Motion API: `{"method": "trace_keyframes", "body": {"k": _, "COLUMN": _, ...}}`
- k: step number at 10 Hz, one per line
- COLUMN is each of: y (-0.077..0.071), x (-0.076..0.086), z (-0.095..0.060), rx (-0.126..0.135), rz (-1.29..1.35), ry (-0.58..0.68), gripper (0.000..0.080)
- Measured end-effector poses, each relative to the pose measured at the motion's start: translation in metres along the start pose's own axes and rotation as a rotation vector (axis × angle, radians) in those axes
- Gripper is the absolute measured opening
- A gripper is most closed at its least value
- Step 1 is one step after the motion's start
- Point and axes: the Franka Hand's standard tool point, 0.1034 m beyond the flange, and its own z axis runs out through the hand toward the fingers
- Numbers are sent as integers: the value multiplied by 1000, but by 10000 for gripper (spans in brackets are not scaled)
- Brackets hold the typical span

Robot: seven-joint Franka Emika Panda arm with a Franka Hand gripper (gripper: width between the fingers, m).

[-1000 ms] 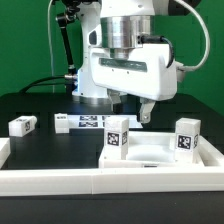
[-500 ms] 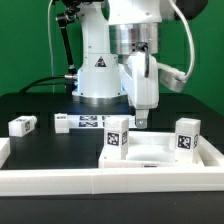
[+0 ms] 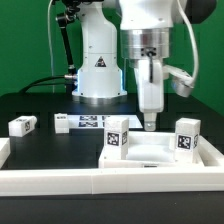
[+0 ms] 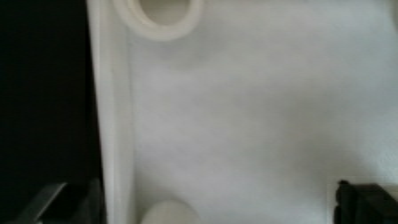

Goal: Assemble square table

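The white square tabletop [image 3: 150, 157] lies underside up at the front, inside the border wall. Two white legs stand upright on it, one at its corner on the exterior view's left [image 3: 118, 136], one on the right [image 3: 187, 137]. Two more legs lie loose on the black table, at the far left [image 3: 22, 125] and beside it [image 3: 62, 123]. My gripper [image 3: 150, 122] hangs over the tabletop's rear edge, between the two upright legs. In the wrist view the tabletop [image 4: 249, 110] fills the picture, with a round hole [image 4: 160, 12]. The gripper [image 4: 205, 203] is open and holds nothing.
The marker board [image 3: 90, 122] lies flat behind the tabletop. A long white U-shaped border wall [image 3: 60, 182] runs along the front and up both sides. The robot's base [image 3: 98, 70] stands at the back.
The hand has turned about its vertical axis from broadside to edge-on and shifted toward the exterior view's right. The jaws stayed open. No part has moved.
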Motion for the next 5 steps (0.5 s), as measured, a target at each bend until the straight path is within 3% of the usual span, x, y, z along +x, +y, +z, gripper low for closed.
{"method": "trace_keyframes", "body": {"k": 2, "y": 9, "x": -11, "z": 8, "rx": -20, "rz": -27, "ry": 9, "gripper": 649}}
{"method": "trace_keyframes", "body": {"k": 5, "y": 12, "x": -11, "z": 16, "rx": -33, "rz": -44, "ry": 16, "gripper": 649}}
